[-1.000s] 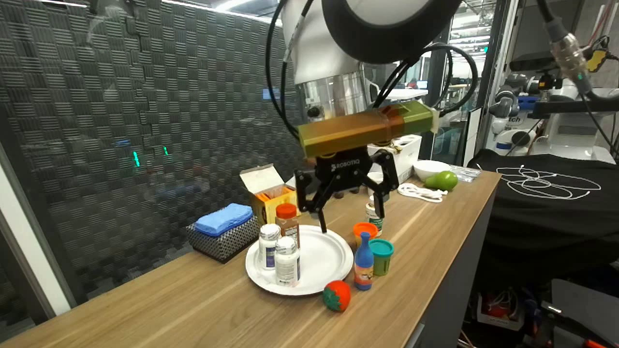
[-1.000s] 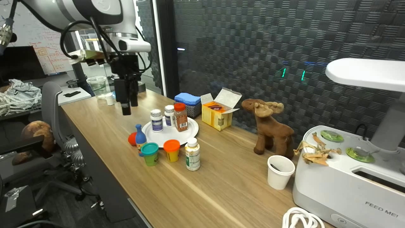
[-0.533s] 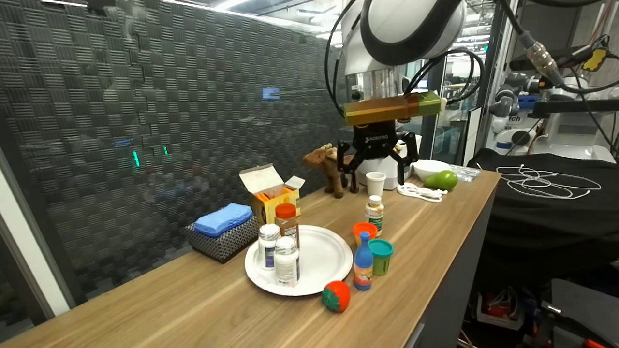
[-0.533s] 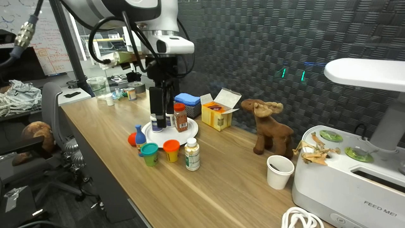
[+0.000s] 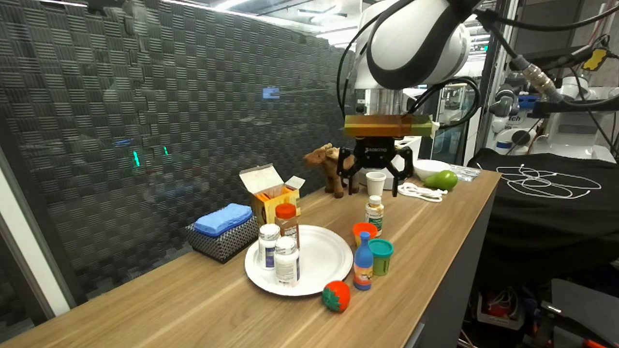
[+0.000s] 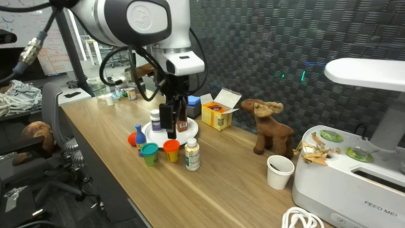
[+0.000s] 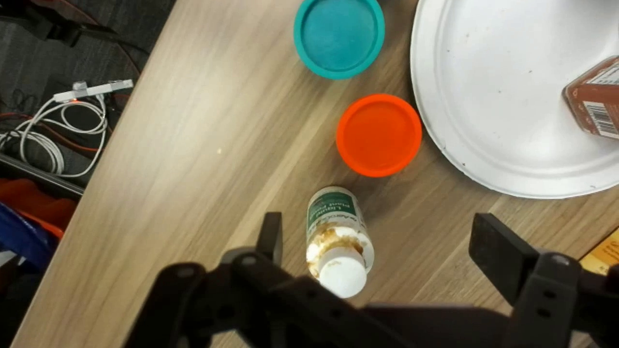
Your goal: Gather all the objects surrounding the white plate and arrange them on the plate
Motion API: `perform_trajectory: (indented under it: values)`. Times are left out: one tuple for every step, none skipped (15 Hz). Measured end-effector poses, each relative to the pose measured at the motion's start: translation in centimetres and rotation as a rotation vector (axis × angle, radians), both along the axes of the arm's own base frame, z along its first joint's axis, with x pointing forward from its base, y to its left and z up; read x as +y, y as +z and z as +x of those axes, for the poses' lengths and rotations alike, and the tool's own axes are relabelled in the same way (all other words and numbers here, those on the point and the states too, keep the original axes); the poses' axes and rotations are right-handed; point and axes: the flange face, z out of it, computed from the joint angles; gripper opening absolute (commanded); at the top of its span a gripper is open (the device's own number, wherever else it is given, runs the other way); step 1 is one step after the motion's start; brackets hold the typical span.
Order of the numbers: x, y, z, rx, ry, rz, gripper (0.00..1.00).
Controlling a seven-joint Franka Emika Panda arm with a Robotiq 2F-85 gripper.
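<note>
The wood-grained worktop (image 5: 193, 314) runs along a dark checkered wall (image 5: 193, 121), and in an exterior view the room behind shows a whiteboard (image 6: 52, 52) with handwriting too small to read and a gray office chair (image 6: 51, 104). Beyond the worktop's edge, black cloth (image 5: 522, 232) is spread. The white plate (image 5: 321, 263) lies flat on the worktop, carrying two white pill bottles (image 5: 287, 266) and an orange-capped brown bottle (image 5: 288, 223), all upright. Beside it on the worktop are a red strawberry (image 5: 336, 296), a blue bottle (image 5: 363, 263), a teal-lidded jar (image 5: 381, 257), an orange-lidded jar (image 6: 171, 151) and, a little farther off, a white-capped bottle (image 7: 338, 232). The jaws stand wide apart above the worktop; in the wrist view the white-capped bottle shows between them, well toward one side. The black body (image 5: 377, 151) above them is marked "ROBOTIQ". On the white-capped bottle a green label (image 7: 334, 205) reads "Liquid Plant Food", seen upside down; a barcode (image 7: 599, 118) shows on the brown bottle, while the lettering on the pill bottles is too small to make out. A white appliance (image 6: 341, 190) just beside a paper cup (image 6: 280, 175) and near a plush moose (image 6: 273, 131) bears "FEED ME!", and a background machine (image 5: 514, 119) shows "tch".
</note>
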Motion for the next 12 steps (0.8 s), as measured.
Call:
perform_trajectory:
  values:
    - [0.0,-0.6,0.1,-0.004,-0.012,0.003,1.0]
    - [0.0,-1.1,0.2,-0.005,-0.024,0.003,1.0]
    - [-0.1,-1.7,0.3,-0.004,-0.036,0.002,1.0]
    - [-0.1,-2.3,0.3,0.003,-0.048,0.002,1.0]
    - [-0.1,-2.8,0.3,0.011,-0.062,0.002,1.0]
    - [-0.2,-3.2,0.3,0.019,-0.077,0.0,1.0]
    - [-0.4,-3.5,0.3,0.025,-0.093,-0.002,1.0]
    - [-0.5,-3.8,0.2,0.027,-0.107,-0.003,1.0]
    - [-0.7,-3.9,0.3,0.027,-0.123,-0.005,1.0]
    - [-0.9,-3.9,0.3,0.024,-0.136,-0.008,1.0]
    - [-1.1,-3.8,0.4,0.021,-0.148,-0.013,0.85]
    - [-1.3,-3.7,0.4,0.019,-0.16,-0.021,0.74]
